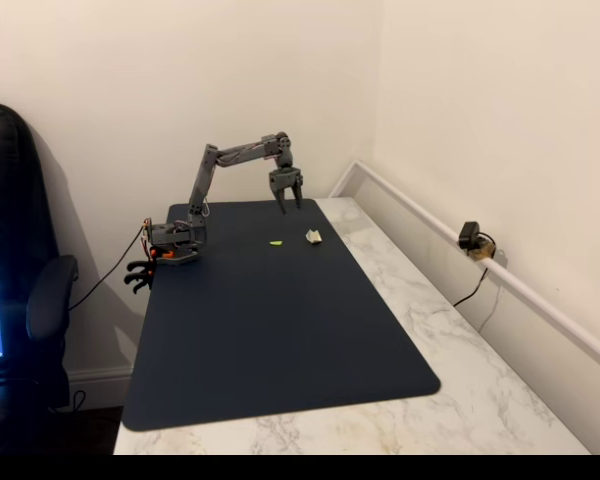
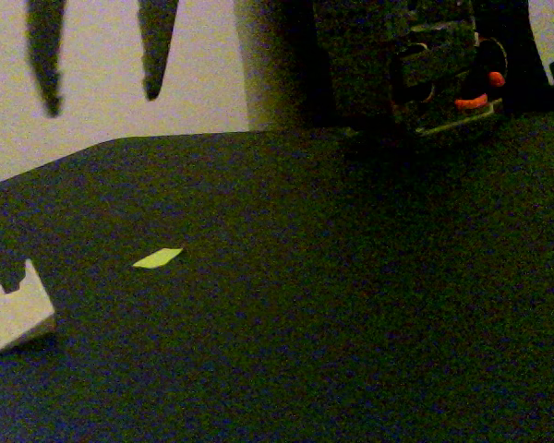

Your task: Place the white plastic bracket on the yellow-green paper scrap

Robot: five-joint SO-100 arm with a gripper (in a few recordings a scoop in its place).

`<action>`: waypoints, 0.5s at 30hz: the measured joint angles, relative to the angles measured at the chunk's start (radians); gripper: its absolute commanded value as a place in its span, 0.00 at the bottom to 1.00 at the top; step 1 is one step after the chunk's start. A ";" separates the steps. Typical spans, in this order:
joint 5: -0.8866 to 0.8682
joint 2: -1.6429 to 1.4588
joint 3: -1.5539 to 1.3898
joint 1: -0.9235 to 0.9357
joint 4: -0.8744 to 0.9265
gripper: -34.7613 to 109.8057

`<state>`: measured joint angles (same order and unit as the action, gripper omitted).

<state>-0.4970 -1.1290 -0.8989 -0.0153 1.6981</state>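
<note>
The white plastic bracket [image 1: 313, 236] [image 2: 15, 315] lies on the dark blue mat, near its right edge in a fixed view. The yellow-green paper scrap [image 1: 276, 242] [image 2: 158, 258] lies flat on the mat a short way from the bracket, with bare mat between them. My grey gripper [image 1: 290, 206] [image 2: 102, 100] hangs open in the air above and behind both, its two pointed fingers apart with nothing between them.
The dark blue mat [image 1: 270, 330] covers most of a white marble table [image 1: 460, 330]. My arm's base [image 1: 173, 243] [image 2: 425, 65] is clamped at the mat's far left corner. A small camera [image 1: 470, 238] sits by the right wall, and a dark chair [image 1: 25, 300] stands at left.
</note>
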 measured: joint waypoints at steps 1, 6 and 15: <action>-0.003 0.015 0.015 0.002 0.000 0.48; -0.049 0.126 0.083 0.025 0.000 0.51; -0.092 0.365 0.268 0.063 0.002 0.53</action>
<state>-0.5890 -0.7639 -0.6305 0.0476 1.6997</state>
